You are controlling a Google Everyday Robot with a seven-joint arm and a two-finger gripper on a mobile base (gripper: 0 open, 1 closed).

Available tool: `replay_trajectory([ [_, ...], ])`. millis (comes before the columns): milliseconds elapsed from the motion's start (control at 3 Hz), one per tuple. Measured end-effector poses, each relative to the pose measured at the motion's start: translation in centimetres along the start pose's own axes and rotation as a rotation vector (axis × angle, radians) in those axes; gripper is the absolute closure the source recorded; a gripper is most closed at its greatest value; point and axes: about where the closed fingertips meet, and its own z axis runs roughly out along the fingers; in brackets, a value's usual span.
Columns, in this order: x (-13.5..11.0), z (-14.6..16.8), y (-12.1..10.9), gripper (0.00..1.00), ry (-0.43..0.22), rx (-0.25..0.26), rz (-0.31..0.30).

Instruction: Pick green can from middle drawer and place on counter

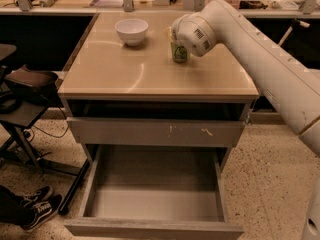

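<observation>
The green can [179, 53] stands upright on the beige counter [125, 76], at its back right part. My gripper [174, 40] is right at the can, on its top and far side, mostly hidden behind my white wrist [197, 31]. The middle drawer [155, 186] is pulled out wide below, and its grey floor is bare.
A white bowl [131, 31] sits on the counter to the left of the can. A shut grey drawer front with pale scratch marks [155, 132] is above the open drawer. A dark chair [25, 91] and a pair of shoes [35, 209] are at the left. My arm stretches in from the right.
</observation>
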Motion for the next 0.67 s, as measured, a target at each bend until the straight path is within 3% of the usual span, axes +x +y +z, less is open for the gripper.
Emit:
replay_trajectory([
  [333,0.0,0.0,0.0,0.13,0.0,0.0,0.0],
  [667,0.0,0.0,0.0,0.0,0.0,0.0,0.0],
])
